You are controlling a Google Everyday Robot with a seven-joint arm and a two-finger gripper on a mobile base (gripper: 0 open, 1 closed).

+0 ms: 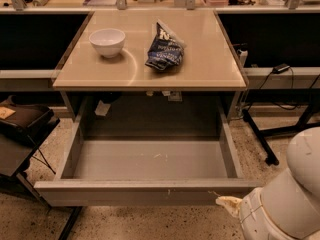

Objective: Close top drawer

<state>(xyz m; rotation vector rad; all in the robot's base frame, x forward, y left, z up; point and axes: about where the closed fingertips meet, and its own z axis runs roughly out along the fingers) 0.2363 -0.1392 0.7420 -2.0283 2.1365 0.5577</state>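
The top drawer (pixel 150 191) is a wide, shallow grey metal drawer pulled far out from under the tan tabletop (pixel 150 69). Its inside is empty but for a few small things at the back. Its flat front has small pale scuffs. My gripper (pixel 227 204) shows at the bottom right as a pale tip on the white arm (pixel 285 199). It sits just in front of the drawer front's right end, close to or touching it.
A white bowl (pixel 107 42) and a dark blue chip bag (pixel 164 50) lie on the tabletop. A dark chair (pixel 22 134) stands at the left. Black table legs and cables (pixel 280 129) are on the speckled floor at the right. Clutter lines the back shelf.
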